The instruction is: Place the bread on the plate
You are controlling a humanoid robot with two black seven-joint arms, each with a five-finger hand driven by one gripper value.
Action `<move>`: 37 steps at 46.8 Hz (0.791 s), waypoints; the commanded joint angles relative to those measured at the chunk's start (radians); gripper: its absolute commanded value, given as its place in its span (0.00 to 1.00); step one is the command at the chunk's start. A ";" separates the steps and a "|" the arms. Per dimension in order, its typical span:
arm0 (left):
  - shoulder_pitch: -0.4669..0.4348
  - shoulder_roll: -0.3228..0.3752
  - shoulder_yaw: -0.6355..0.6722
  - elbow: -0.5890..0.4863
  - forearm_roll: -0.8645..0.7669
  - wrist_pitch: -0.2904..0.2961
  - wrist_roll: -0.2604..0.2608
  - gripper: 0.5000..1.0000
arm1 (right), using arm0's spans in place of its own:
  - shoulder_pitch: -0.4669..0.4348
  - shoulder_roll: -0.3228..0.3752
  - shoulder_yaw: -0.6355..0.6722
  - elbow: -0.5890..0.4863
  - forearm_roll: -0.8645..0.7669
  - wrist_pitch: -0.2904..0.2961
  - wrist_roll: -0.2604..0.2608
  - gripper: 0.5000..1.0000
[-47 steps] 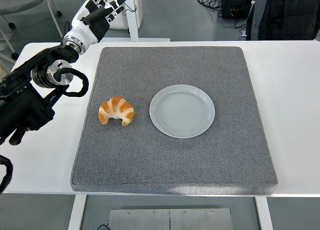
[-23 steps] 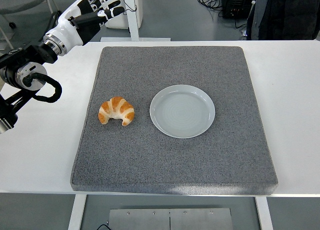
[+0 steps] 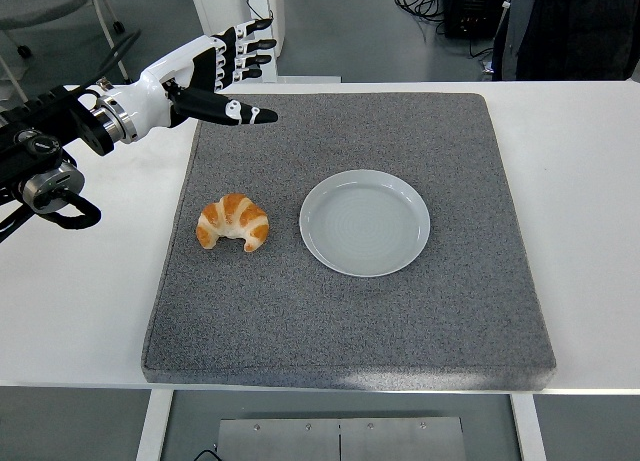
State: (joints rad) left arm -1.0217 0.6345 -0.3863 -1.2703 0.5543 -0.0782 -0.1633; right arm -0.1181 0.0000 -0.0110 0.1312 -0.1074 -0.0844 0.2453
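Note:
A golden croissant (image 3: 233, 222) lies on the grey mat (image 3: 350, 311), left of a round pale plate (image 3: 365, 222) that holds nothing. My left hand (image 3: 238, 77) is white with black fingers and reaches in from the left edge, over the mat's far left corner. Its fingers are spread and hold nothing. The hand sits well behind the croissant and apart from it. My right arm is out of view.
The mat covers most of the white table (image 3: 590, 181). A dark cloth or jacket hangs at the top right behind the table. Cables and a black box (image 3: 470, 6) lie on the floor beyond.
My left arm has swung down and to the right, bringing the hand from beyond the table's far left edge to over the mat's corner. Croissant and plate have not moved.

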 commanded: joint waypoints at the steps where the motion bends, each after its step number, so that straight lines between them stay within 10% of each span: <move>1: -0.004 0.014 0.026 0.000 0.033 -0.002 0.001 0.97 | 0.000 0.000 0.000 0.001 0.000 0.000 0.000 1.00; 37: 0.037 0.094 0.115 -0.110 0.748 0.002 -0.004 0.97 | 0.000 0.000 0.000 0.001 0.000 0.000 0.000 1.00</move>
State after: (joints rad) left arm -0.9944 0.7291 -0.2773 -1.3827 1.2705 -0.0780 -0.1668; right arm -0.1179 0.0000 -0.0111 0.1314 -0.1074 -0.0844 0.2455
